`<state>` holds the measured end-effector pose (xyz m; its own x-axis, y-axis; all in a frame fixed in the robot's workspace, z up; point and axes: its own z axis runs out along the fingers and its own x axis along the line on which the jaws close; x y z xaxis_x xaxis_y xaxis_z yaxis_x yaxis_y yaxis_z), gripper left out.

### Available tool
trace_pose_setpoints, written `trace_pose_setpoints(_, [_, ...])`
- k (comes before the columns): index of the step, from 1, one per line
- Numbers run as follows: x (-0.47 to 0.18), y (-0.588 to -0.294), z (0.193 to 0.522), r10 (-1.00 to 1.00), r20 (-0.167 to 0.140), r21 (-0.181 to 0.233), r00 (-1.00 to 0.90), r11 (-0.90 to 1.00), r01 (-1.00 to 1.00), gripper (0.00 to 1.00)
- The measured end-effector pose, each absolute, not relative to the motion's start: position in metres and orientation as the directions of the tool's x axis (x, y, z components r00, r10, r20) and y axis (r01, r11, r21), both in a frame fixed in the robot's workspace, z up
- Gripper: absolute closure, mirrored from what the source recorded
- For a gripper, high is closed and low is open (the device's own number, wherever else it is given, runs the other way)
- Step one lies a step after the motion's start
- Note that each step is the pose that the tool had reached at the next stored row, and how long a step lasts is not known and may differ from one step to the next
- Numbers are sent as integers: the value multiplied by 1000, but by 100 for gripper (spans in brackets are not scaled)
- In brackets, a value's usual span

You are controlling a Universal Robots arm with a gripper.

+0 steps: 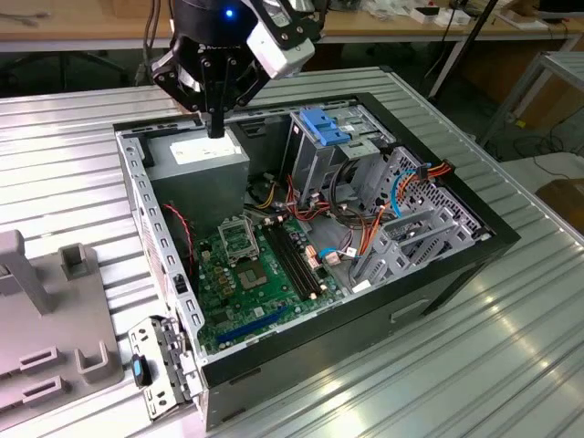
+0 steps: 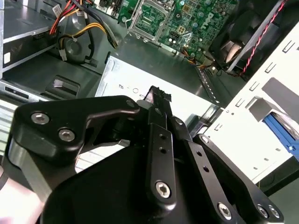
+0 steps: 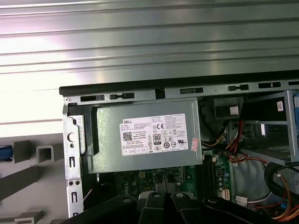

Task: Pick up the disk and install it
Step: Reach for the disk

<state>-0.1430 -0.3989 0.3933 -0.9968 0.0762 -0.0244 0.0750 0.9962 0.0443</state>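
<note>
1. Above the power supply (image 1: pixel 196 157), at the back of the open computer case (image 1: pixel 137 210), the exterior view has the gripper (image 1: pixel 216 130) hanging with its fingers pressed together and nothing between them. The disk (image 1: pixel 139 370), as I judge it, is the blue item in the grey holder beyond the case's slotted wall, out of the exterior view. It sits well apart from the gripper. One risk is that the blue bracket (image 1: pixel 321 125) atop the drive cage is much nearer and could be mistaken for the disk.
2. In the second wrist view the gripper (image 2: pixel 159 94) has its tips meeting over the power supply's pale casing. Lowered like this, they would strike metal rather than straddle anything. A blue strip (image 2: pixel 282 133) shows beyond the case's slotted wall (image 2: pixel 261 112); I take it to be the disk's rail. A low sideways pass could clip that wall.
3. In the first wrist view red cables (image 3: pixel 239 130) lie just beside the power supply, and a carried disk could snag them.
</note>
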Motion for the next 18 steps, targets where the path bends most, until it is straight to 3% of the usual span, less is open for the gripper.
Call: trace_pose_setpoints(18, [-173, -399, 393, 76, -24, 44, -997, 996, 75, 89])
